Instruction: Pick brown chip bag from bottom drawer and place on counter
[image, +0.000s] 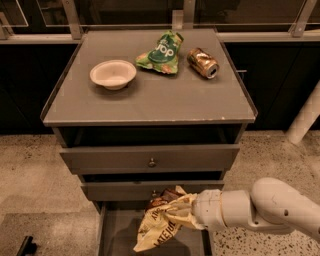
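The brown chip bag (161, 223), crinkled brown and cream-tan foil with dark lettering, hangs above the open bottom drawer (116, 233), in front of the middle drawer's face. My gripper (184, 214) comes in from the right on a white arm and is shut on the bag's right side; the foil hides its fingertips. The bag is lifted off the drawer floor. The grey counter (150, 100) lies well above the bag.
On the counter stand a white bowl (113, 74), a green bag with white lettering (162, 52) and a copper can on its side (203, 62). Two upper drawers with round knobs (151, 162) stick out slightly. A white post (306, 116) stands at right.
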